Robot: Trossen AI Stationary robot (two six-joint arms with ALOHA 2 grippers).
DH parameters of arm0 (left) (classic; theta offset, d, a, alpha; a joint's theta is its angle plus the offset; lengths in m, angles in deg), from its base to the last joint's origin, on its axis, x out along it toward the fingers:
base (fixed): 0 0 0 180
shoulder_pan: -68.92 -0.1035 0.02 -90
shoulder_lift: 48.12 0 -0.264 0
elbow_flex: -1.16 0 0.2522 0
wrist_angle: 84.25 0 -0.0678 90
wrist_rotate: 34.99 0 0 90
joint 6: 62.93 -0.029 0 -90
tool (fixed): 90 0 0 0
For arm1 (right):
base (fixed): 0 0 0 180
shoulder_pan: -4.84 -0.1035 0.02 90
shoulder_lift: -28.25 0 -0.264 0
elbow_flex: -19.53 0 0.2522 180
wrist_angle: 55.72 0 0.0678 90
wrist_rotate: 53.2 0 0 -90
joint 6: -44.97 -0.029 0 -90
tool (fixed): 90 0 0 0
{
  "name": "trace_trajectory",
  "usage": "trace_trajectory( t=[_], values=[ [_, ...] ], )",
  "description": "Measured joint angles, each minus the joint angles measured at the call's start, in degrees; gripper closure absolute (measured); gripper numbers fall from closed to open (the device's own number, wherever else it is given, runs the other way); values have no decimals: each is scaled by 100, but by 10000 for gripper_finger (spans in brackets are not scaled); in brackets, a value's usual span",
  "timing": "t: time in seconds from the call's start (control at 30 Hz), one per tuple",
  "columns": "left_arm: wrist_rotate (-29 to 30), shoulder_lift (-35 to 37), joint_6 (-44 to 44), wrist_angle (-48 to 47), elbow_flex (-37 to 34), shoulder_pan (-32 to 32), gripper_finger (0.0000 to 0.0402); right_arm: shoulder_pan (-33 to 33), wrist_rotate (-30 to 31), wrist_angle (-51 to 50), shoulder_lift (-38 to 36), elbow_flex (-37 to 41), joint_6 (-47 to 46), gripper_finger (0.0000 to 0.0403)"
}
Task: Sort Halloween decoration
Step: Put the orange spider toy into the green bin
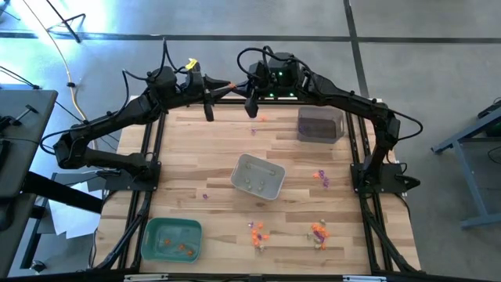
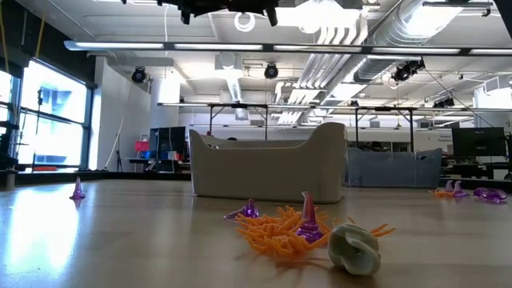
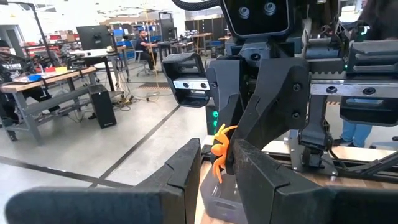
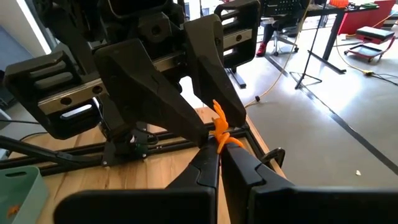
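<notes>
- The wrist views show the orange spiky plastic trinket (image 3: 219, 151) pinched between two hands: the left hand (image 3: 214, 163) has its fingers part-way closed on it, and the right hand (image 4: 219, 163) is closed tight on the same piece.
- From above, both hands meet at 12 o'clock, over the far edge of the pale wooden surface (image 1: 211, 149).
- The pale grey tray (image 1: 257, 176) at centre holds a few whitish pieces; the green tray (image 1: 171, 240) at 7 o'clock holds orange ones; what lies in the dark translucent tray (image 1: 320, 125) at 1 o'clock cannot be made out.
- Loose orange clusters (image 1: 258, 232) lie at 6 o'clock and purple bits (image 1: 321, 178) at 3 o'clock.
- The low view shows a whitish rounded trinket (image 2: 356, 248) beside the orange pile, with the grey tray behind.
</notes>
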Motion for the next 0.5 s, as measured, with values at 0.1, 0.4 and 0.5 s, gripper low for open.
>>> trace_trajectory(
  t=[0.1,0.4,0.5],
  values=[
    [0,0,20,0,0,0,322,-3,-4,-1,1,0,0,403],
    [2,0,-4,3,0,0,382,-5,-24,-3,5,0,0,403],
    [17,0,-9,4,0,0,395,-5,-26,-8,5,0,0,403]
  ],
)
